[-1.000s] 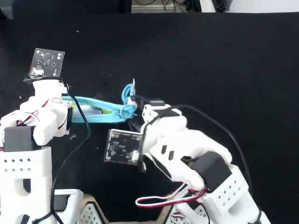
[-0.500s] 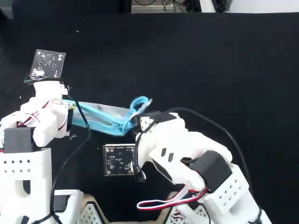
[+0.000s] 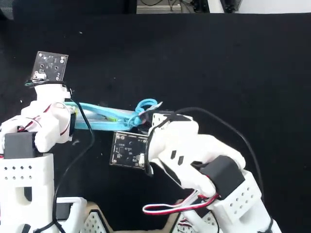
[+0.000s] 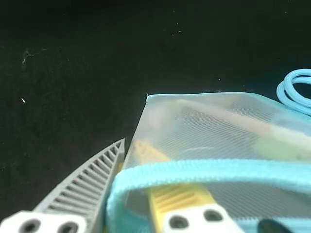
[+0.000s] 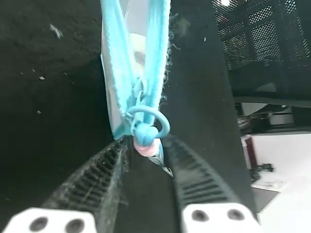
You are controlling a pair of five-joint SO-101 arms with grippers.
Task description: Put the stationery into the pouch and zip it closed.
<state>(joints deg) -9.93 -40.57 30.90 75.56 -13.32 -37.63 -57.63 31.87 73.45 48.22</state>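
Note:
A clear mesh pouch (image 3: 99, 119) with a cyan zipper edge hangs stretched between the two arms. My left gripper (image 3: 73, 118) is shut on its left end. In the left wrist view the grey and yellow fingers of that gripper (image 4: 130, 145) pinch the pouch (image 4: 218, 131), and long pale stationery (image 4: 272, 138) shows through the mesh. My right gripper (image 3: 143, 121) is at the pouch's right end. In the right wrist view the pink zipper pull (image 5: 146, 148) with its cyan cord loop (image 5: 148, 124) sits between the black fingers of the gripper (image 5: 145, 143), below the pouch (image 5: 121, 58).
The black tabletop (image 3: 218, 63) stretches far and right of the arms. The cyan cord loop (image 3: 146, 105) sticks up beside the right arm's wrist. Both arm bases and a red and white cable (image 3: 170, 208) crowd the near edge.
The right gripper has carried the pouch's zipper end and cord loop to the right. That end dipped towards the table half a second ago and has come back up a little. The left arm held still.

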